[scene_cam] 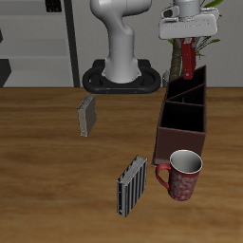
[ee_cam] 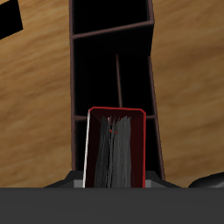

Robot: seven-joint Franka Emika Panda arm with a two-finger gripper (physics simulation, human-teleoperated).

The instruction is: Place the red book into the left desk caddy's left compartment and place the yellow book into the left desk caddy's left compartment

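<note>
In the exterior view's upper right, the gripper (scene_cam: pixel 188 40) hangs above the far end of the left desk caddy (scene_cam: pixel 169 121), its fingers clamped on the red book (scene_cam: pixel 189 59), which hangs upright below them and clear of the box. The wrist view shows the red book (ee_cam: pixel 114 149) end-on, page edges showing, over the left desk caddy's (ee_cam: pixel 112 66) black divided interior. The yellow book (scene_cam: pixel 87 115) stands on the table left of centre, well apart from the caddy. A striped book (scene_cam: pixel 130 186) and a red patterned mug (scene_cam: pixel 182 176) sit near the lower edge.
</note>
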